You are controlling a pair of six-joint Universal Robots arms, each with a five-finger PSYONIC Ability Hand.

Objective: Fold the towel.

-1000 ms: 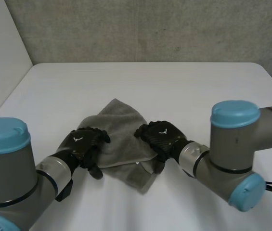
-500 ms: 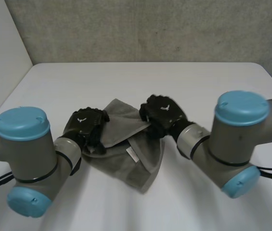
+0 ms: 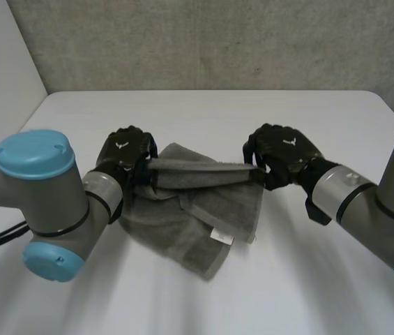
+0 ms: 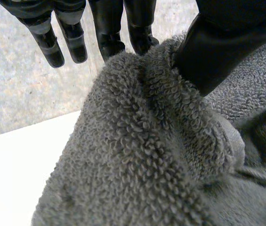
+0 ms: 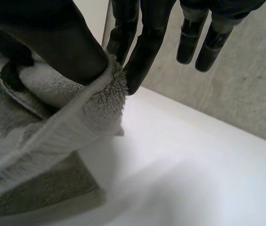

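At frame centre, the left hand (image 3: 125, 157) and right hand (image 3: 280, 148) pinch opposite ends of a taut edge of the nubbly grey towel (image 3: 203, 216).

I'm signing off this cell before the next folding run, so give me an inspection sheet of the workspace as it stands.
Surface: white table, no stains seen.
Job's things: grey towel, one edge stretched between the two hands, the rest rumpled on the table, white label showing.
Clutter: nothing seen.
Hands: left hand pinches one end of the stretched edge; right hand pinches the other end between thumb and fingers.
Cables: black cable by the left arm.
Surroundings: grey concrete wall behind the table.
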